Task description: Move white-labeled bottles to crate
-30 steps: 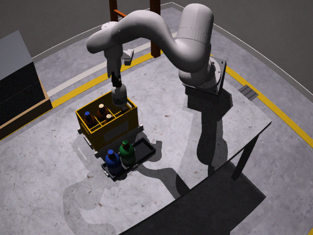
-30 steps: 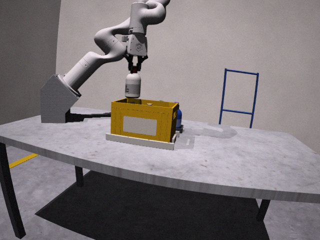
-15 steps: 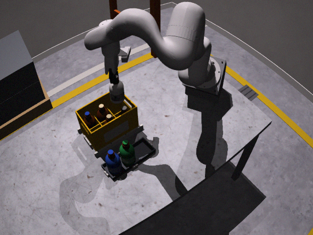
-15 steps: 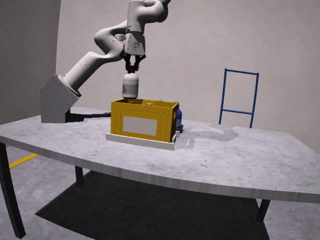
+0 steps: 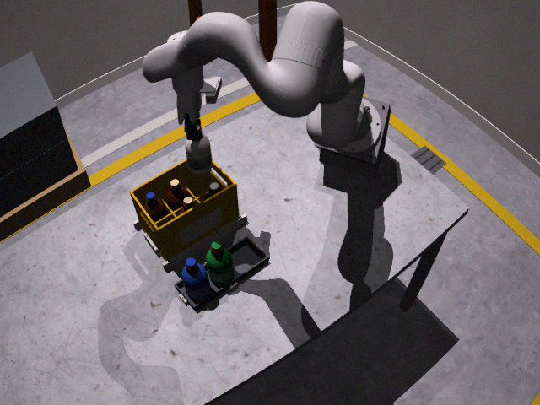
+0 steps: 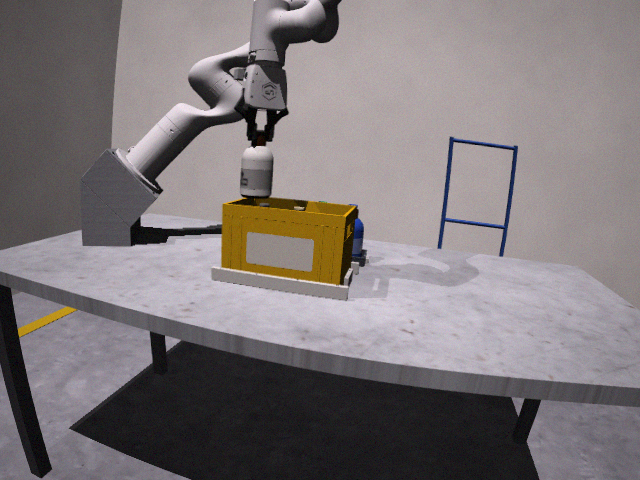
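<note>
My gripper is shut on the neck of a white-labeled bottle. The bottle hangs upright with its base at the rim of the yellow crate, over the crate's back corner slot. The crate holds brown bottles: one with a blue cap, two with cream caps, and one with a grey cap. The black tray in front of the crate carries a blue bottle and a green bottle, both upright. The tray's right part holds nothing.
The crate sits on a white base. The arm's base stands at the table's back. A blue frame stands behind the table. A dark box sits on the floor to the left.
</note>
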Motion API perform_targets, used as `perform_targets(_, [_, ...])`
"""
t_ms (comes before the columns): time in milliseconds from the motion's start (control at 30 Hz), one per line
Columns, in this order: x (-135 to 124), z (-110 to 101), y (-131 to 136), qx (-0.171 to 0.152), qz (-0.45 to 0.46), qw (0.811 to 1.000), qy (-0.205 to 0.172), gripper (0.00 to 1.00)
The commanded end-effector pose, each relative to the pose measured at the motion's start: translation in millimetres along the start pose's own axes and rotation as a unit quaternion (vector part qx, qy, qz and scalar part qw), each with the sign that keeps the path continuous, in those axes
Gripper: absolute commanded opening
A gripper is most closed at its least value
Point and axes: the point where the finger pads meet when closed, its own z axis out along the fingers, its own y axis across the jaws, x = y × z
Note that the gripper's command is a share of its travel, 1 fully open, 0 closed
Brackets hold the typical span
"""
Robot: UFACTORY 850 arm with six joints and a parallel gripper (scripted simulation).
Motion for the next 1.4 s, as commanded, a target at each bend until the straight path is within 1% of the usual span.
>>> perform_targets(0, [-4.3, -0.4, -4.8, 0.0, 0.0, 1.0, -0.001, 0.0])
perform_targets(667, [-12.3, -0.5, -15.3, 0.0, 0.0, 1.0, -0.001, 0.0])
perform_targets(1367, [-13.8, -0.5, -17.2, 0.0, 0.0, 1.0, -0.001, 0.0])
